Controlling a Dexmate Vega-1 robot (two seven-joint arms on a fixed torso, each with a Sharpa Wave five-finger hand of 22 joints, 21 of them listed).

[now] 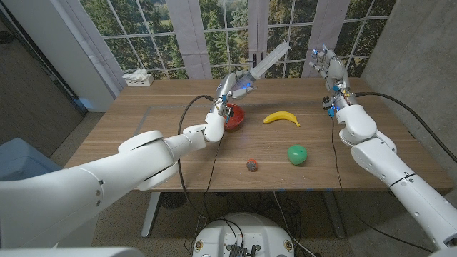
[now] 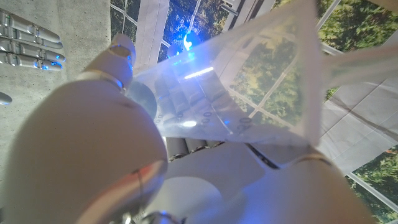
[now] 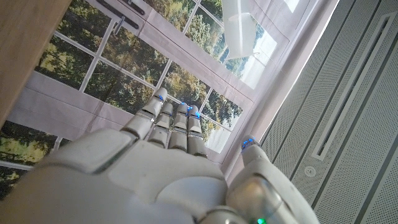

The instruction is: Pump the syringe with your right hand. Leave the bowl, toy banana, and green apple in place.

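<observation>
While the left hand [image 1: 230, 87] gripped the clear syringe [image 1: 268, 59] and held it raised above the red bowl [image 1: 233, 116], the head view showed the right hand [image 1: 330, 69] lifted off to the side, fingers apart, holding nothing. The toy banana [image 1: 281, 118] lay beside the bowl, the green apple [image 1: 297, 154] nearer the front edge, a small ball [image 1: 252, 165] close by. From the left wrist, the syringe's [image 2: 236, 99] barrel sat against that hand's fingers [image 2: 118, 56]. From the right wrist, the right hand [image 3: 168, 162] reached up with straight fingers, the syringe's [image 3: 241, 31] end apart from them.
</observation>
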